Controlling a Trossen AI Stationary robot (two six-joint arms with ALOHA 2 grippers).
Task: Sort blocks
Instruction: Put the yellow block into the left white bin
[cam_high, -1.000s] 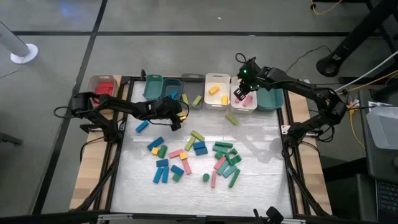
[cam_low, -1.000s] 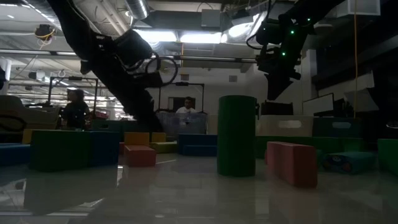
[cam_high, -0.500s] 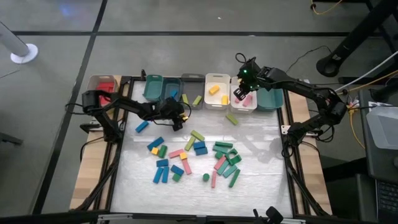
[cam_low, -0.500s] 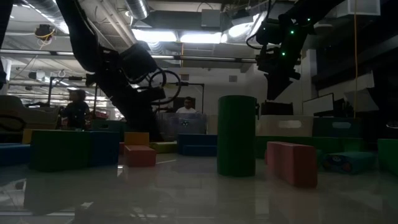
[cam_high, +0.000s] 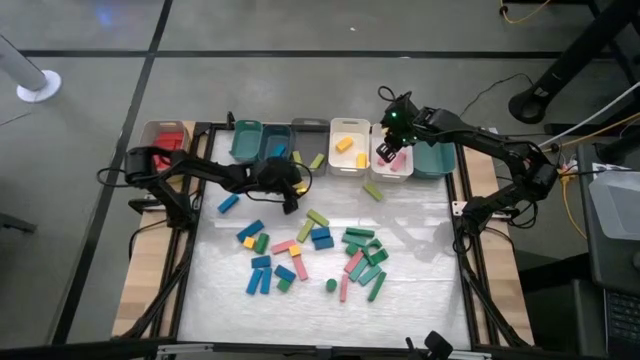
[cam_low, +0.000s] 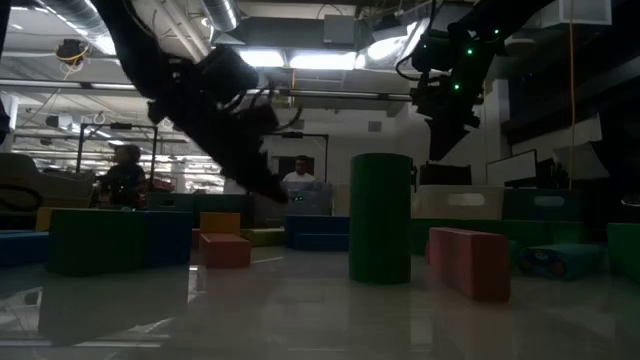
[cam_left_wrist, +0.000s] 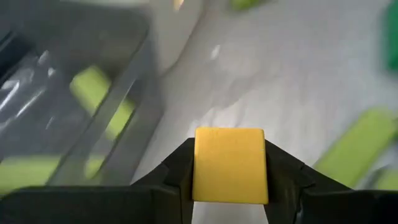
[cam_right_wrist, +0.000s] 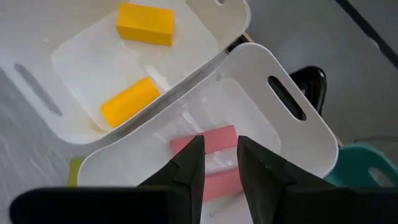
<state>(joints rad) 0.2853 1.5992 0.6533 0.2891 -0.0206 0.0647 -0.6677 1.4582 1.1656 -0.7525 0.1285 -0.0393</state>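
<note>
Blocks of several colours (cam_high: 320, 238) lie scattered flat on the white table mat. My left gripper (cam_high: 291, 192) hovers near the grey bin (cam_high: 306, 137), shut on a yellow block (cam_left_wrist: 229, 164). In the left wrist view the grey bin (cam_left_wrist: 68, 87) holds lime blocks. My right gripper (cam_high: 386, 152) hangs open above the white bin (cam_right_wrist: 292, 149) that holds pink blocks (cam_right_wrist: 211, 140); its fingers touch nothing. The neighbouring white bin (cam_right_wrist: 205, 37) holds two yellow blocks (cam_right_wrist: 145, 24). My left gripper pinches the yellow block by two opposite side faces (cam_left_wrist: 198, 168), one finger on each side. The block's broad yellow face looks toward the wrist camera. It is lifted clear of the table.
A row of bins lines the far edge: tan with red blocks (cam_high: 166, 137), teal (cam_high: 246, 139), grey, two white, teal (cam_high: 436, 159). A lime block (cam_high: 372, 190) and a blue block (cam_high: 228, 203) lie apart from the pile. A tall green cylinder (cam_low: 380, 217) stands near the low camera.
My left arm has shifted, and its gripper has tipped downward and sunk a little by the grey bin, closing on the yellow block. My right gripper has stayed still over the pink bin.
</note>
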